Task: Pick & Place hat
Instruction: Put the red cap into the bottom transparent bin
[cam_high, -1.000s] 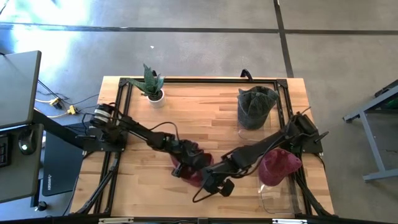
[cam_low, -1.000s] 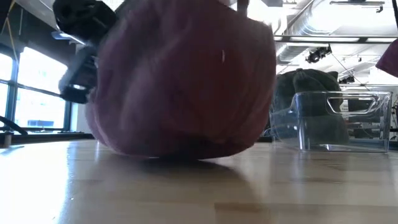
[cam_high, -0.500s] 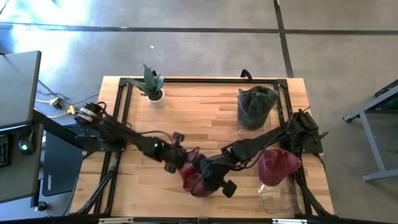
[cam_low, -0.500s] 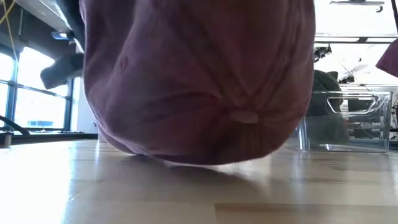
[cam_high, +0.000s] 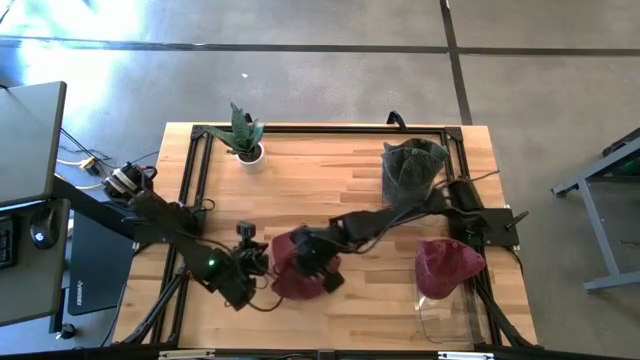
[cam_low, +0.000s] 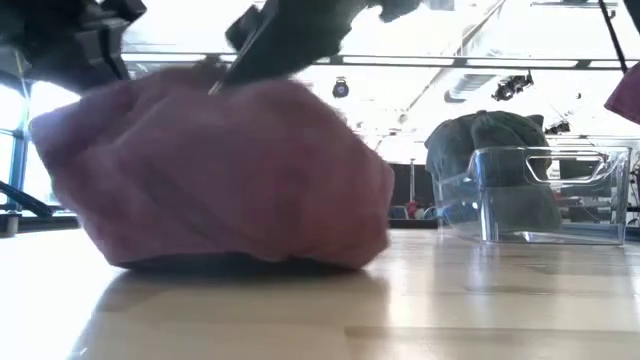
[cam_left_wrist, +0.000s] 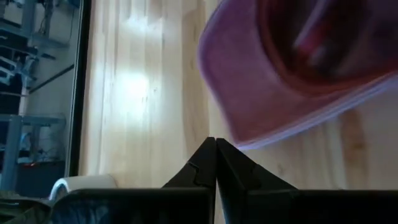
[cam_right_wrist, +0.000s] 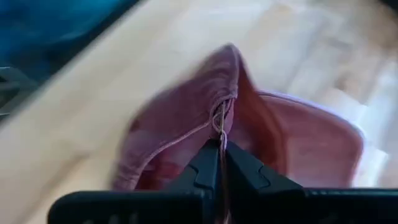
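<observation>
High view: my right gripper (cam_high: 308, 256) pinches the maroon hat (cam_high: 291, 270), now lying on the table (cam_high: 330, 190) further from the bin (cam_high: 445, 305) than a second ago. My left gripper (cam_high: 258, 258), fingers pressed together on nothing, has drawn back just beside the hat, on its side away from the bin.

— Looks like a lab or industrial workshop, no home.
— Why?
— Polished concrete floor (cam_high: 300, 80) w/ dark seams, butcher-block workbench (cam_high: 320, 190) on a black metal frame (cam_high: 195, 160), cables (cam_high: 85, 165) loose on the floor.
— Beyond the bench?
— Exposed ducting (cam_low: 490, 50) and ceiling lights (cam_low: 340, 88) overhead, tall windows (cam_low: 10, 150) at one side.
</observation>
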